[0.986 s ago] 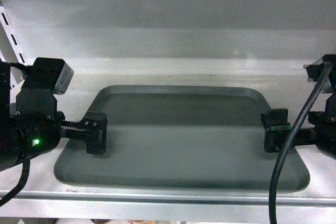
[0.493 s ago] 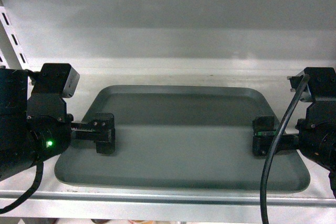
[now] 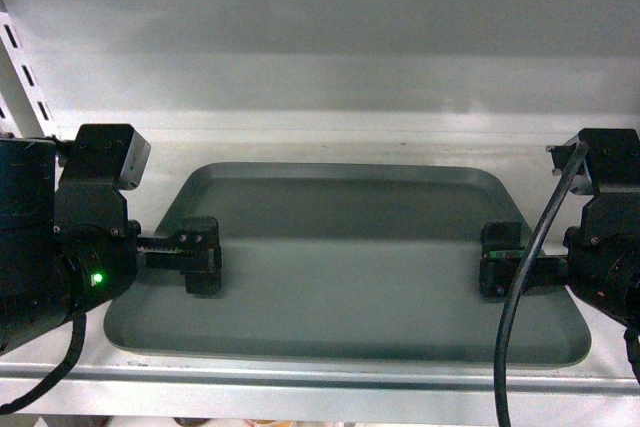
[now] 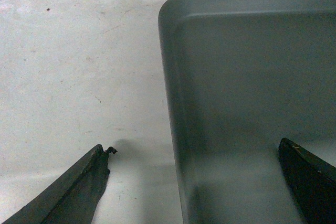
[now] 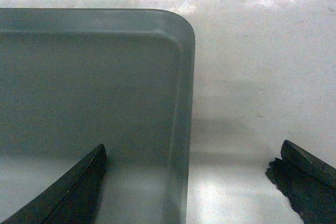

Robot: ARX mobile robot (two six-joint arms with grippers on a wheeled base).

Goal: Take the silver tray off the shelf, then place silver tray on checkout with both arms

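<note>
Both sets of fingers are spread wide and clamped on nothing: left gripper (image 4: 194, 182) has one finger outside on the shelf (image 4: 79, 77) and one over the tray floor, so the left rim runs between them; right gripper (image 5: 191, 182) mirrors that on the right rim. The silver tray (image 3: 345, 267) lies flat on the shelf, long axis left-right, one short side per gripper, both arms about equally placed. My read: next is closing on both rims together, then lift level; checkout not in view.
</note>
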